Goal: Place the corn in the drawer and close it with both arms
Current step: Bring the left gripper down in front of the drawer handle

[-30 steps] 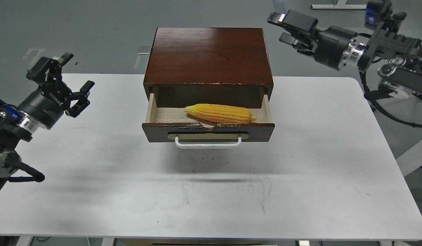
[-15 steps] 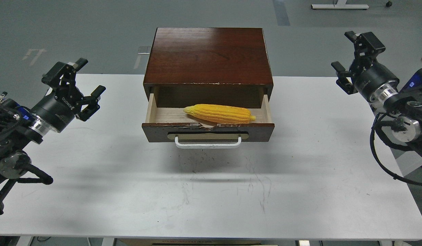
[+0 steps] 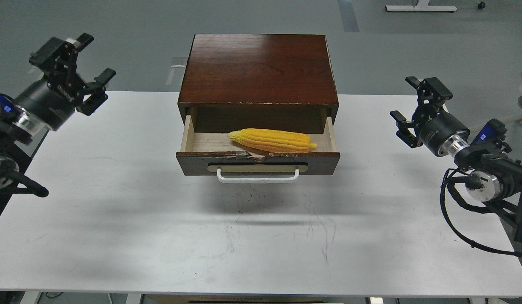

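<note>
The yellow corn [image 3: 271, 140] lies on its side inside the drawer [image 3: 257, 162], which stands pulled out from the dark brown cabinet [image 3: 258, 69]. The drawer front has a white bar handle [image 3: 257, 177] and a chipped top edge. My left gripper [image 3: 81, 63] is open and empty, raised at the far left, well away from the cabinet. My right gripper [image 3: 413, 107] is open and empty above the table's right side, to the right of the drawer.
The white table [image 3: 261, 240] carries the cabinet at its back middle. Scuff marks mark the tabletop in front of the drawer. Grey floor lies beyond the table's far edge.
My left gripper has risen and moved back to the left. My right gripper has come down and inward, from high at the back right toward the table's right side. Corn and drawer have not moved.
</note>
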`<state>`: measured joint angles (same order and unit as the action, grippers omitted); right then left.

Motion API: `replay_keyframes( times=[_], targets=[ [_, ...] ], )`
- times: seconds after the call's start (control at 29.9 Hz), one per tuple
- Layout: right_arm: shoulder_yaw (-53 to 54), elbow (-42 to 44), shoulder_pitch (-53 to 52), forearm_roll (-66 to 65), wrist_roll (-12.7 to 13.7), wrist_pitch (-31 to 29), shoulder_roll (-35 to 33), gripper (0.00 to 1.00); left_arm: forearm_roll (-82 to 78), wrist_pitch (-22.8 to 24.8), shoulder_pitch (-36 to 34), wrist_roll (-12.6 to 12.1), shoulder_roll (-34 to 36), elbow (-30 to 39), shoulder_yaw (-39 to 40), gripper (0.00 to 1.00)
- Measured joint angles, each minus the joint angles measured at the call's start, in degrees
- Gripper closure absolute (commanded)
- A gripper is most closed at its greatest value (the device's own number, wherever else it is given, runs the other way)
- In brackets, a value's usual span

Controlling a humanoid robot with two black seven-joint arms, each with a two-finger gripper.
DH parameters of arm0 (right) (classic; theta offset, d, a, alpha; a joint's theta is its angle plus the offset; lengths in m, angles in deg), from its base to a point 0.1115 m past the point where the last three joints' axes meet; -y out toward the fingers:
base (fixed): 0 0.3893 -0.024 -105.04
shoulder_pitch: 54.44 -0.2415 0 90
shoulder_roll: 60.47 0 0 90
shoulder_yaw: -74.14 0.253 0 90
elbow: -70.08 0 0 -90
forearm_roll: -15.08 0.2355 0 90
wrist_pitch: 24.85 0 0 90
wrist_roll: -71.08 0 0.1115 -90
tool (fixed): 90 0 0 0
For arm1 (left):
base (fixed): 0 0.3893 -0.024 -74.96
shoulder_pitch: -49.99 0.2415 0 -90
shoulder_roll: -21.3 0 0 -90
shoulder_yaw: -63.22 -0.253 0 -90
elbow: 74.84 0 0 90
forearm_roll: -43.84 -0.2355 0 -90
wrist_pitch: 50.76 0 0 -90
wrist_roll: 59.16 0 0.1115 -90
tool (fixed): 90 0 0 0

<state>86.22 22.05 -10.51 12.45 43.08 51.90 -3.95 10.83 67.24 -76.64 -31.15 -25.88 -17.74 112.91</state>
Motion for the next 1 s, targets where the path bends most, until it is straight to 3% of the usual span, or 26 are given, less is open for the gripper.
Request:
replay_keyframes(
  times=[0.27,0.3,0.53,0.67,1.0],
  targets=[
    [-0.4,0.1,-0.1,-0.2,0.0,0.0,0.0,0.0,-13.9,0.0,-6.1,0.0,1.4,13.5,0.0,0.9],
    [-0.5,0.1,-0.1,-0.3,0.0,0.0,0.0,0.0,-16.4,0.0,-6.1,0.0,1.2,15.8,0.0,1.0],
    [-1.0,0.2,0.1,-0.5,0.0,0.0,0.0,0.0,-38.2,0.0,-5.3,0.0,-2.2,29.3,-0.3,1.0],
    [-1.0,0.4,0.1,-0.6,0.0,0.0,0.0,0.0,-46.1,0.0,-4.7,0.0,-2.7,34.5,-4.8,1.0],
    [-1.1,0.6,0.1,-0.7,0.0,0.0,0.0,0.0,-54.6,0.0,-2.6,-0.3,-2.7,37.9,-17.0,1.0]
  ],
)
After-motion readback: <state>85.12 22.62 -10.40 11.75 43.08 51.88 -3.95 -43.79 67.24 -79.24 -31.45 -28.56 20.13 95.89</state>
